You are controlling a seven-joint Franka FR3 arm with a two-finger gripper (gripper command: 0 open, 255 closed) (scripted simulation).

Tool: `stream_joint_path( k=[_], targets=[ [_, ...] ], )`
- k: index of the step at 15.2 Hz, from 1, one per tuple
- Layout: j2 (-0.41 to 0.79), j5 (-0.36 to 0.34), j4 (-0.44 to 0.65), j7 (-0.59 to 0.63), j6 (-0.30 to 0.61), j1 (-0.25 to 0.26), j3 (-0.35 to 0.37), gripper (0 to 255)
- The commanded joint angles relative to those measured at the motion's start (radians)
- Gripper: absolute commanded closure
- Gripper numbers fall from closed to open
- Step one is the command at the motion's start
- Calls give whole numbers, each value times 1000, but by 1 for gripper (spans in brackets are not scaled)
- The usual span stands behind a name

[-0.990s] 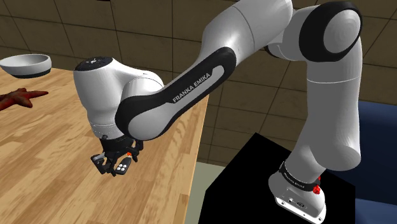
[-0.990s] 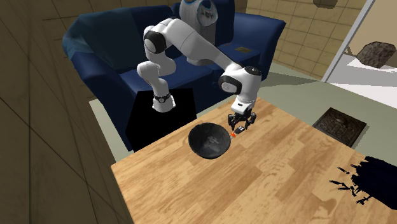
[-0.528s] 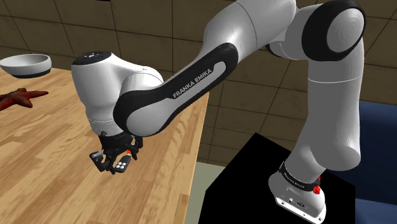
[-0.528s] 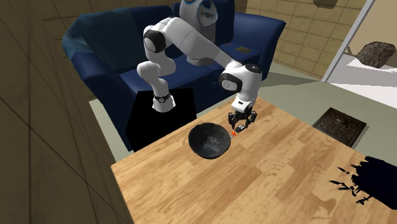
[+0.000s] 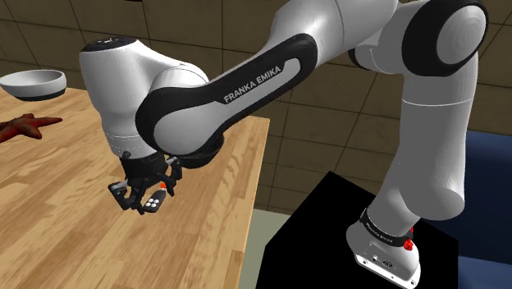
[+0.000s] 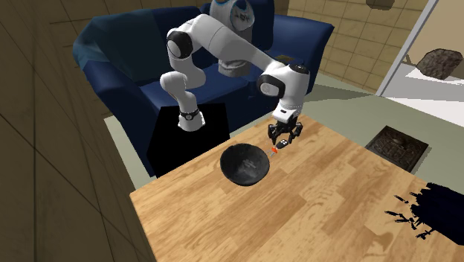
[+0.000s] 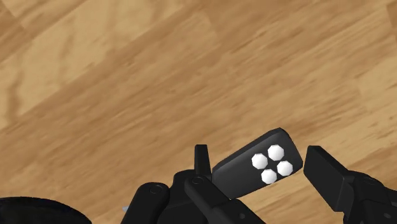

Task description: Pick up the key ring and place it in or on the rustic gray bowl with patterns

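Observation:
My gripper (image 5: 139, 195) hangs above the wooden table (image 5: 66, 222), shut on the key ring (image 5: 155, 202), a black fob with white buttons and a small orange part. In the wrist view the fob (image 7: 245, 177) lies slanted between the two black fingers of the gripper (image 7: 257, 159), with bare wood below. From the second exterior view the gripper (image 6: 282, 137) and the key ring (image 6: 275, 149) are a little to the right of and above the dark patterned bowl (image 6: 244, 164). A curved edge of that bowl (image 7: 32, 213) shows beside the hand.
A pale grey bowl (image 5: 34, 82) and a red starfish-like thing (image 5: 25, 127) sit far off on the table. The table's edge (image 5: 254, 197) runs beside the black stand (image 5: 336, 238). A blue sofa (image 6: 149, 67) is behind the arm. A large jagged black shape lies at the table's right edge in the second exterior view.
The arm has lifted the hand and the key ring higher above the table and shifted them slightly toward the shoulder view's left. The fingers have stayed clasped on the fob.

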Motion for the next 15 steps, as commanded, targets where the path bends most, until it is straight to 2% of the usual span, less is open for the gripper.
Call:
stream_joint_path(
  k=[1, 15],
  targets=[
    [-13, 10, 12, -7, -23, -3, 4, 255],
    [-61, 49, 142, -35, -190, -7, 22, 255]
  ],
)
